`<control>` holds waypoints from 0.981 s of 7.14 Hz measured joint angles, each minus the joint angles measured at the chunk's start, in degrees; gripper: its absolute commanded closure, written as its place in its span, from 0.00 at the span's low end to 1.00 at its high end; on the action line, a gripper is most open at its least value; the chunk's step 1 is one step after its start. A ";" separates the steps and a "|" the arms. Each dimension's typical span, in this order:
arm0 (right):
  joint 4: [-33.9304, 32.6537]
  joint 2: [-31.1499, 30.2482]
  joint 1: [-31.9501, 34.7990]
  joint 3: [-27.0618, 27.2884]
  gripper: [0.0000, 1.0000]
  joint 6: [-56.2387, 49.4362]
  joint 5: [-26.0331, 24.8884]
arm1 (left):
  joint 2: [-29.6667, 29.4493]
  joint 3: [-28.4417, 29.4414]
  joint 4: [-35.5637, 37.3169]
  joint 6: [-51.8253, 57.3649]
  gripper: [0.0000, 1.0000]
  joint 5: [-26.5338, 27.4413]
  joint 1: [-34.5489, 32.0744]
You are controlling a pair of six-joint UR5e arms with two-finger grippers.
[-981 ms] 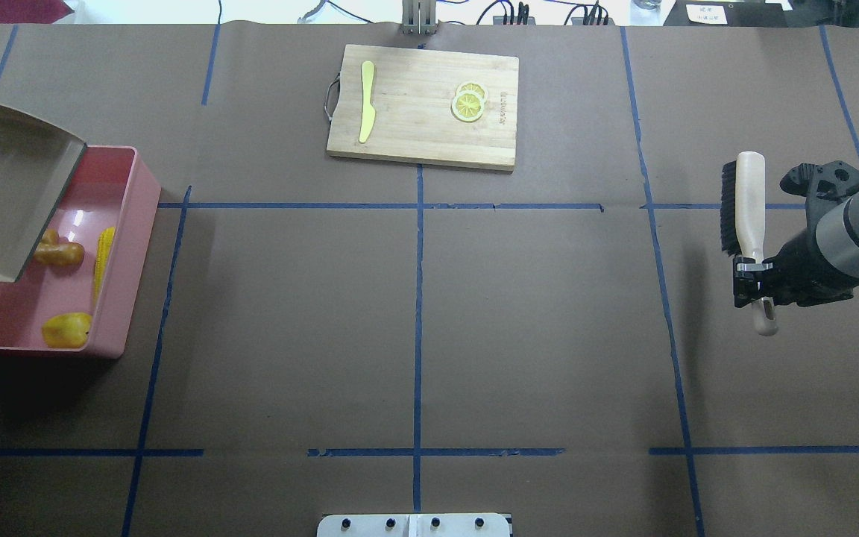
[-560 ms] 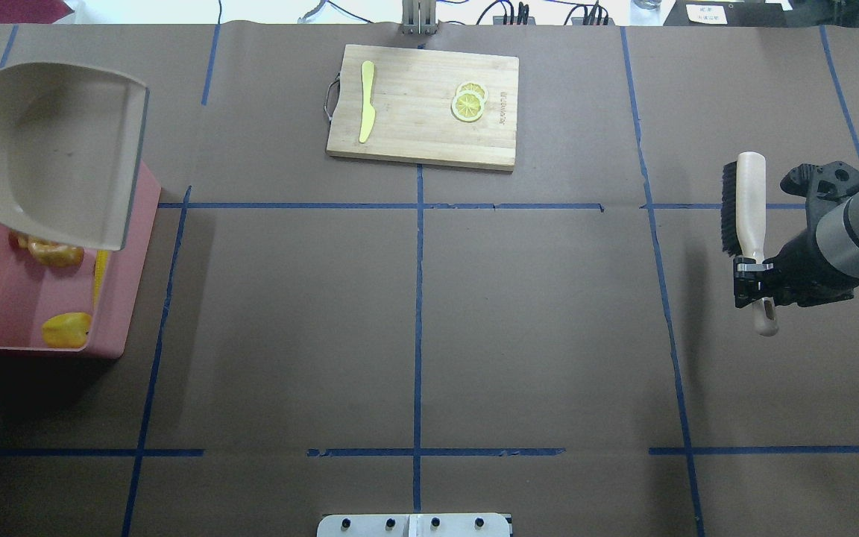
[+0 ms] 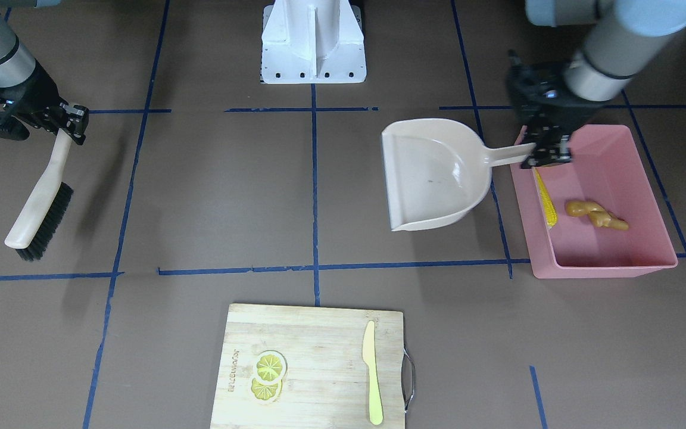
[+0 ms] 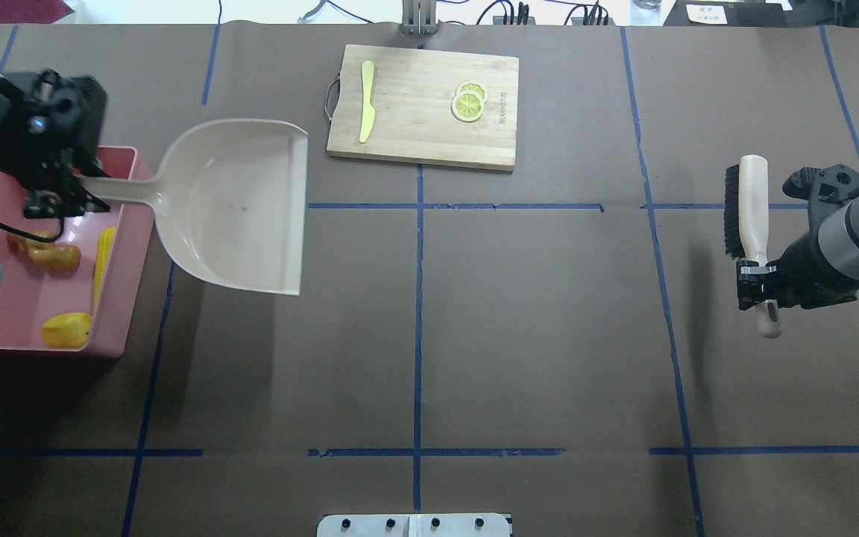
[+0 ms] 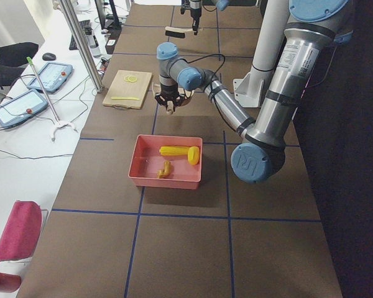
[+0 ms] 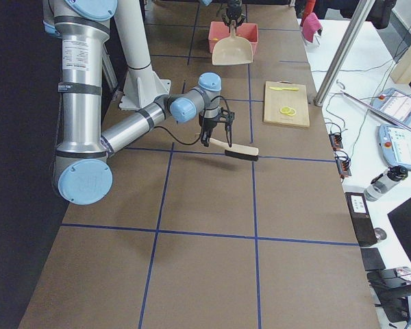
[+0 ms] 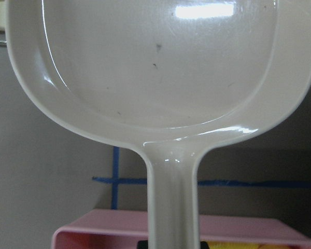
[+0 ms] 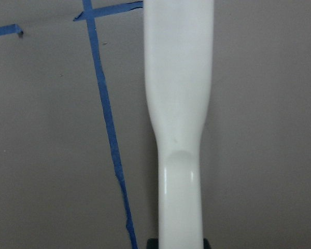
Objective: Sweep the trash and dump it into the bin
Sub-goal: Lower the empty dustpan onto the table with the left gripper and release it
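Observation:
The pink bin point(image 4: 131, 298) stands on the table's left part. In it lie the trash pieces: the corn cob point(image 4: 104, 257), the ginger root point(image 4: 53, 256) and the yellow lump point(image 4: 66, 330). My left gripper point(image 4: 64, 201) is shut on the handle of the beige dustpan point(image 4: 239, 205), above the bin's far corner. The pan is held level and holds nothing; it reaches out over the table on the bin's right. The front-facing view shows the bin point(image 3: 602, 271), corn point(image 3: 545, 202) and ginger point(image 3: 596, 215). Far right, my right gripper point(image 4: 754, 280) is shut on the brush point(image 4: 746, 201) by its handle.
A wooden cutting board point(image 4: 423, 104) lies at the far middle with a pale knife point(image 4: 367, 101) and lemon slices point(image 4: 469, 104) on it. Blue tape lines cross the brown table cover. The robot's white base point(image 3: 313, 42) is at the near edge.
The dustpan has swung from tilted over the bin to level, out to the bin's right over the table. My left gripper has come into view. The brush has barely shifted.

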 measured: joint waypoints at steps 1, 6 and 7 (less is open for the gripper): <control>0.55 -0.12 -0.06 -0.40 0.99 0.00 -0.01 | -1.93 2.81 0.09 -2.23 0.89 1.53 3.24; 3.07 -0.19 -1.50 -1.80 0.99 0.66 -0.07 | -6.52 8.84 -1.98 -11.29 0.86 2.88 10.85; 3.29 -0.19 -1.60 -1.89 0.99 0.71 -0.11 | -6.52 9.17 -3.20 -11.44 0.86 3.34 11.70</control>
